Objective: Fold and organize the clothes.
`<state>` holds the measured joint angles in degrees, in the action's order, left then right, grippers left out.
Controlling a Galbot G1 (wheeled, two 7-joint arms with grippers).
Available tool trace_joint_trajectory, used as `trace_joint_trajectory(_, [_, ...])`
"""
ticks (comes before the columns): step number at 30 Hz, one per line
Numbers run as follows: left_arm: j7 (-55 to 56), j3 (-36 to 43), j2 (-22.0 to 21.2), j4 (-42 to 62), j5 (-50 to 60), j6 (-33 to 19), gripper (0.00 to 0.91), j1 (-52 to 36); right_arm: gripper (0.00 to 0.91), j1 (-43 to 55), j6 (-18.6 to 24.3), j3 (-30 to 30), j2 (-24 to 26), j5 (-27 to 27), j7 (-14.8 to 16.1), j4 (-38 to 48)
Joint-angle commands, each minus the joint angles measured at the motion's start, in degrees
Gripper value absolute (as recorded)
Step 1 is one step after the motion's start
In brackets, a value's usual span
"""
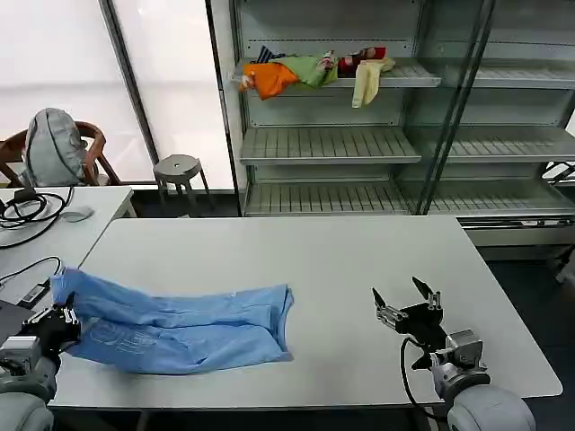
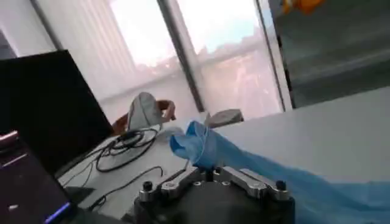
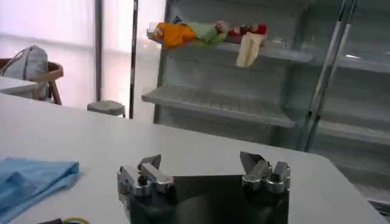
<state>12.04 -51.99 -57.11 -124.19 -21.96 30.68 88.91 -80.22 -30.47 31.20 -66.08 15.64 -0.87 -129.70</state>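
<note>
Light blue T-shirt spread across the near left of the table, one pincer clamped on its edge.

The grey table (image 1: 314, 260) carries the light blue T-shirt (image 1: 180, 328), folded into a long crumpled band along its front left part, faint white lettering showing near its left end. The left pincer (image 1: 61, 323) is raised above the table's left front edge, fingers closed on the shirt's left end, the cloth bunching upward just beyond them in the left wrist view (image 2: 196, 145). The right pincer (image 1: 409, 305) hovers over bare tabletop at the front right, well apart from the shirt, fingers spread wide and holding nothing.
</note>
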Motion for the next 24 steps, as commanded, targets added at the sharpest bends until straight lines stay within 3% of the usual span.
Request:
trace_joint_trajectory(1, [-4.8,13.11,-2.56,-10.89,1.41,1.93,0.01,-4.05,0.907,-0.31,-0.08,0.1,-0.29,-0.72,-0.11,-0.45])
trace_joint_trajectory(8, [-4.94,30.63,-8.3,-8.22,9.83,1.47,0.02,-8.32,0.907,-0.93,-0.32,0.51,-0.53,-1.47,-0.25,-0.97])
trace_joint_trajectory(11, [-4.62,33.95,-10.51,-6.13,10.88,1.83,0.02,-11.12,0.907,-1.3,-0.52,0.83,-0.41,-1.61,-0.3,-1.4])
trace_joint_trajectory(24, [-3.84,38.57,-11.7,-0.43,12.66,2.33,0.02,-15.28,0.907,-1.21,-0.82,0.88,-0.35,-1.86,-0.31,-1.49])
